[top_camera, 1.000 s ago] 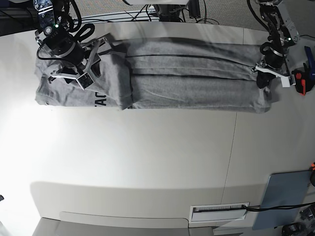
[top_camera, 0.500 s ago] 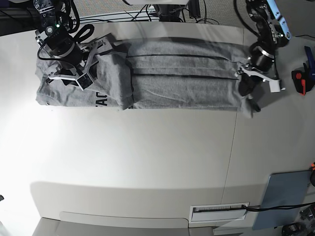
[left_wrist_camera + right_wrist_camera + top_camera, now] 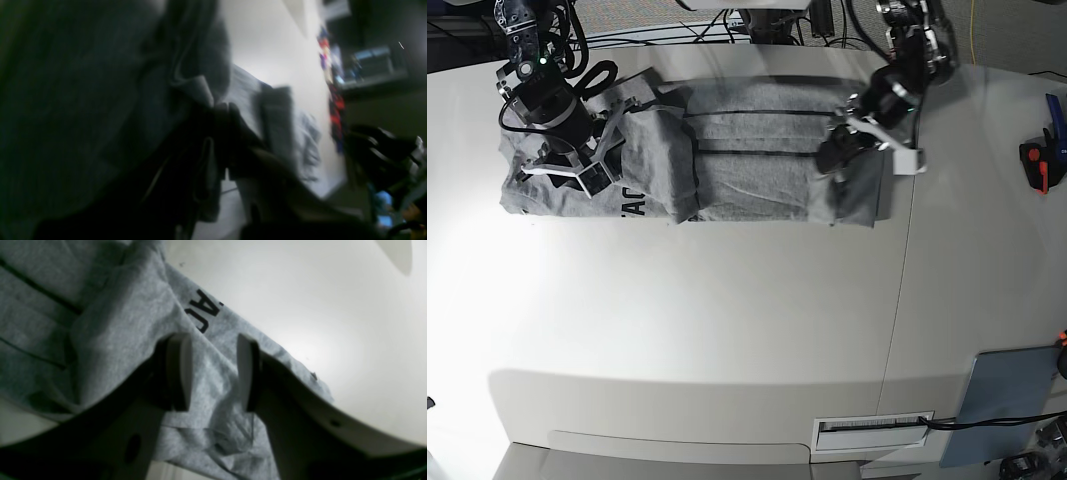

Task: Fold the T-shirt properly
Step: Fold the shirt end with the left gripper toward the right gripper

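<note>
The grey T-shirt [image 3: 747, 150] lies as a long folded band across the far side of the table [image 3: 727, 320]. My left gripper [image 3: 839, 150] is shut on the band's right end, which is lifted and doubled back over the middle. In the blurred left wrist view, dark grey T-shirt cloth [image 3: 83, 100] fills the left side. My right gripper [image 3: 599, 158] hovers over the left end, near the black letters [image 3: 630, 200]. The right wrist view shows that gripper [image 3: 213, 373] open, its black fingers [image 3: 180, 370] spread just above the T-shirt [image 3: 126, 316], beside the letters [image 3: 203, 313].
A red-and-black tool [image 3: 1037, 165] and a blue object [image 3: 1055, 110] sit at the table's right edge. A grey-blue pad [image 3: 1007, 400] lies at the front right, next to a labelled slot [image 3: 872, 432]. Cables [image 3: 727, 25] run behind the table.
My left gripper has carried the shirt's right end leftwards, from the far right to over the middle, shortening the band. The right gripper has barely shifted over the left end.
</note>
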Action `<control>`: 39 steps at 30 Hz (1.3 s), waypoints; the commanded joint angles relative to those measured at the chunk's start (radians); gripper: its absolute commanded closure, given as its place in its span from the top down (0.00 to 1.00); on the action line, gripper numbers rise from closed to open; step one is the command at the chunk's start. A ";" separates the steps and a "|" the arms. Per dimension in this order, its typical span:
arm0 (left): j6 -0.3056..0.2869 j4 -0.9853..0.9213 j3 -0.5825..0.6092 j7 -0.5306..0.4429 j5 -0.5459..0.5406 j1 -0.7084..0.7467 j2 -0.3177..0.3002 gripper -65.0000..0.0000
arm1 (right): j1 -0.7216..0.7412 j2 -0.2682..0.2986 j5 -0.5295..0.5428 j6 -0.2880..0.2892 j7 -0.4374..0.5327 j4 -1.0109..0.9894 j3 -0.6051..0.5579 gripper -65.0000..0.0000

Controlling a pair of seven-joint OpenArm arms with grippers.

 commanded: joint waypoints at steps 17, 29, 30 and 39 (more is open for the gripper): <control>0.060 0.018 0.310 -0.125 0.198 -0.049 0.034 0.00 | 0.005 0.012 -0.454 -0.298 -0.076 0.018 0.169 0.35; 0.126 0.016 0.349 -0.110 0.212 -0.076 0.055 0.00 | -0.003 0.012 -0.341 -0.295 -0.124 0.018 0.431 0.35; 0.126 0.016 0.367 -0.110 0.213 -0.076 0.055 0.00 | -0.003 0.012 -0.336 -0.295 -0.124 0.018 0.431 0.35; 0.126 0.016 0.475 -0.150 0.330 -0.077 0.055 0.00 | -0.003 0.012 -0.307 -0.285 -0.126 0.018 0.431 0.35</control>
